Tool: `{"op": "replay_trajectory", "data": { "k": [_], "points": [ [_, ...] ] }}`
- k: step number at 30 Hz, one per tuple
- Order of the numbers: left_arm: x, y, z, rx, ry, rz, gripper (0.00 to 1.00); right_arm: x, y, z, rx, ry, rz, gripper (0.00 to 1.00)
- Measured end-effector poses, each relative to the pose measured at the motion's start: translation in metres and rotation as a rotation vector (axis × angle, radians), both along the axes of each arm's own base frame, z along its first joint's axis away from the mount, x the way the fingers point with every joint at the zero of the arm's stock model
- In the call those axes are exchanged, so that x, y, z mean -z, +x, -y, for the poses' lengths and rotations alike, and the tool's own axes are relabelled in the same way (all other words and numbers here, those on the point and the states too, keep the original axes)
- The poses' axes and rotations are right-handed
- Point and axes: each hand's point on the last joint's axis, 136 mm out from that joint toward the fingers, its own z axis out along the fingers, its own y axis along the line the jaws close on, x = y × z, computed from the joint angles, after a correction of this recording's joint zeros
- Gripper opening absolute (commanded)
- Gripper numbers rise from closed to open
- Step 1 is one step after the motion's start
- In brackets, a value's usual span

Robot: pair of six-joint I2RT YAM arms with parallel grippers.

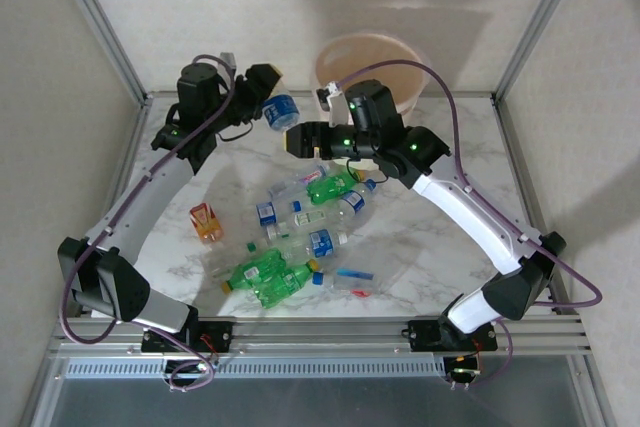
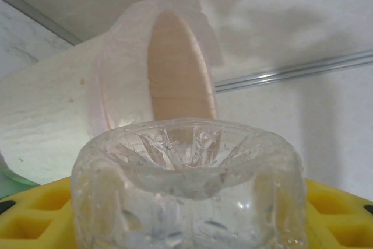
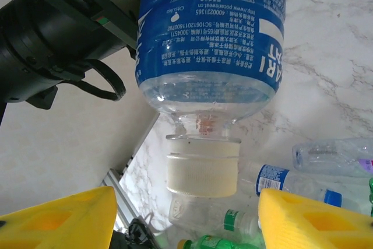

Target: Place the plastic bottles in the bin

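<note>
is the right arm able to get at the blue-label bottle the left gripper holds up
Probably yes: the blue-label bottle points its white cap at the open right gripper, with nothing between them; the left gripper grips its other end.

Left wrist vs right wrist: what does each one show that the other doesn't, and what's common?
Left wrist: the bin mouth ahead with its liner, and the clear base of the bottle clamped between the left pincer pads.
Right wrist: that bottle's blue label and white cap, the left arm, loose bottles on the marble table, and the right pincer open, flanking the cap without touching.
Both: the same bottle, seen from opposite ends.
</note>
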Motion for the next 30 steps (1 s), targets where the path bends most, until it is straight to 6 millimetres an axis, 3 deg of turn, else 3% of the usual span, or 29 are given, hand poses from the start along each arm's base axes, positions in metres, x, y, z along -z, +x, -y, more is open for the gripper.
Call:
{"op": "replay_trajectory", "data": {
  "k": [5, 13, 23, 26, 30],
  "points": [
    [-0.006, -0.002, 0.005, 0.023, -0.025, 0.008, 0.57, 0.001, 0.003, 0.001, 0.007, 0.005, -0.005, 0.55],
    [-0.014, -0.009, 0.017, 0.074, -0.047, 0.025, 0.56, 0.001, 0.007, 0.001, 0.019, 0.015, -0.009, 0.52],
    [-0.015, -0.011, 0.021, 0.081, -0.048, 0.032, 0.57, -0.002, 0.006, -0.001, 0.008, 0.037, -0.024, 0.27],
    [-0.016, -0.01, 0.021, 0.079, -0.047, 0.035, 0.72, -0.002, 0.006, -0.001, 0.008, 0.039, -0.023, 0.2],
    [-0.018, -0.012, 0.024, 0.087, -0.059, 0.036, 0.98, -0.001, 0.008, 0.0, 0.016, 0.033, -0.023, 0.19]
  ]
}}
